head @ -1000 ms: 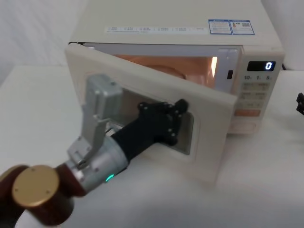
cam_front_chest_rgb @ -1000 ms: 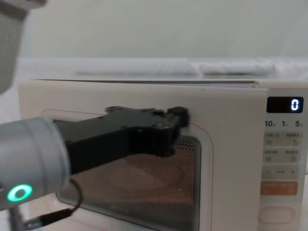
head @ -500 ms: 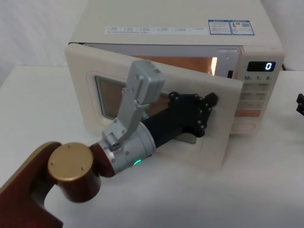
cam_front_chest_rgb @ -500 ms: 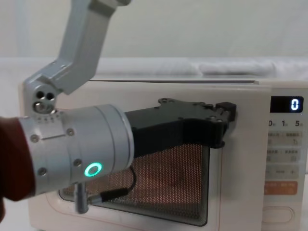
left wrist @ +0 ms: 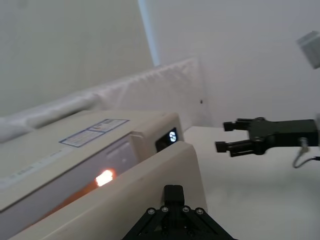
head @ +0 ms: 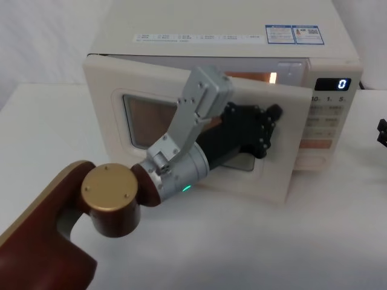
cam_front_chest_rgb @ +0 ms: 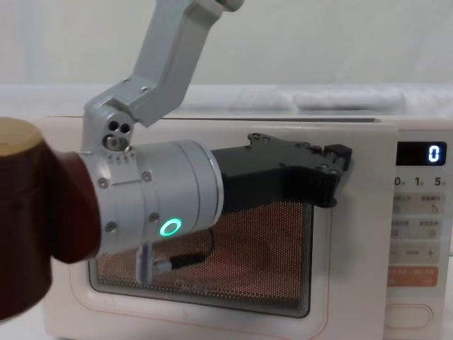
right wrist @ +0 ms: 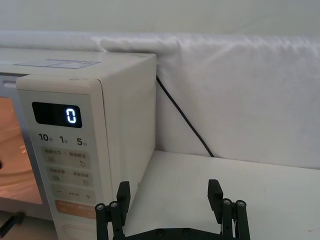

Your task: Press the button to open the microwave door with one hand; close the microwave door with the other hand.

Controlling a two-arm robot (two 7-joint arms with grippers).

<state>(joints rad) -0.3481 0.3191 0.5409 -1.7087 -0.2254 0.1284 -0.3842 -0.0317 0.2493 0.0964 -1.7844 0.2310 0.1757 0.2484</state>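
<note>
A: While the microwave door [head: 199, 127] is ajar, where does it sit exactly?

B: Hinged at the oven's left, free edge swung out a little from the front. Narrow gap along the top, orange cavity light [head: 273, 77] showing through. In the chest view its free edge lies against the control strip [cam_front_chest_rgb: 423, 234].

A: Left gripper [head: 270, 121]?

B: Black, against the door's outer face near the upper right corner of the glass window [cam_front_chest_rgb: 212, 255]. Holding nothing. Can't tell how far the fingers are spread; they lie close to the panel.

A: The button [cam_front_chest_rgb: 409, 316]?

B: Bottom of the control strip, under the orange key [cam_front_chest_rgb: 415, 275]. Nothing touching it.

A: Right gripper [right wrist: 171, 200]?

B: Off to the oven's right, over the white table [right wrist: 280, 195], clear of the microwave. Fingers [right wrist: 122, 197] spread wide, nothing between them. The left wrist view shows it beyond the door's edge, well apart from it.

A: Display [head: 332, 84]?

B: Reads 0. A black cable [right wrist: 182, 117] runs down behind the oven's right side.
</note>
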